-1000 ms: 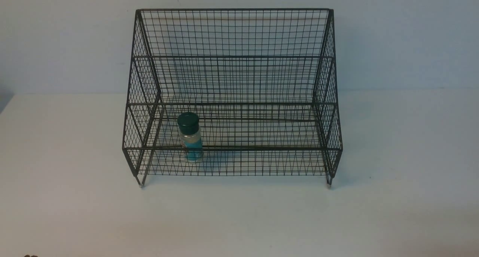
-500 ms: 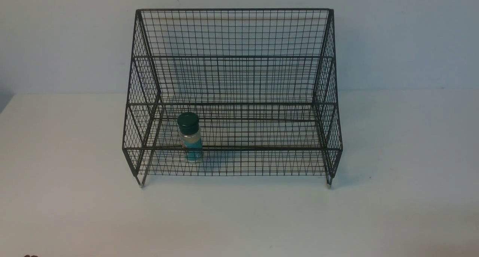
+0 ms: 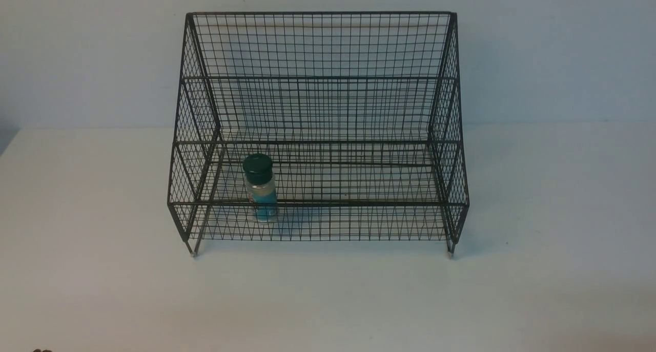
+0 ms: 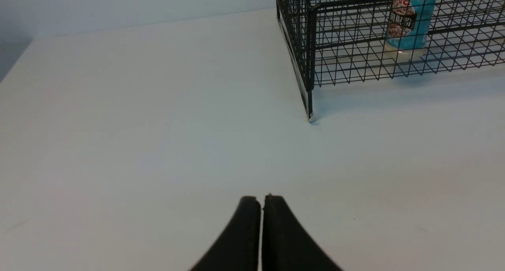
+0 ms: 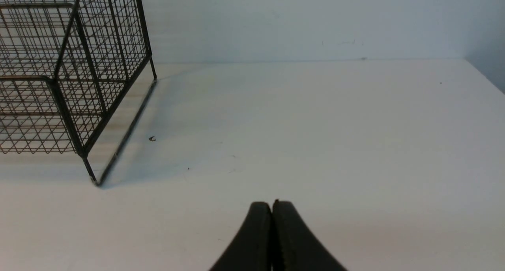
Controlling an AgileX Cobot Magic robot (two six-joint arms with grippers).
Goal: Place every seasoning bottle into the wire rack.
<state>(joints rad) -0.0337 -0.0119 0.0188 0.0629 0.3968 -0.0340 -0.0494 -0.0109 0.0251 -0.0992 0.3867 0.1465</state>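
The seasoning bottle (image 3: 261,188), clear with a dark green cap and teal-blue label, stands upright on the lowest front shelf of the black wire rack (image 3: 318,78), toward its left side. Its lower part also shows in the left wrist view (image 4: 410,20), inside the rack (image 4: 311,46). My left gripper (image 4: 262,199) is shut and empty, over bare table well short of the rack's front left foot. My right gripper (image 5: 272,204) is shut and empty, over bare table to the right of the rack (image 5: 67,77). Only the tips of my left gripper show in the front view, at the bottom left edge.
The white table (image 3: 538,270) runs back to a pale wall behind the rack. The rack's metal feet (image 3: 193,253) rest on the table. A small dark speck (image 5: 152,138) lies near the rack's right side.
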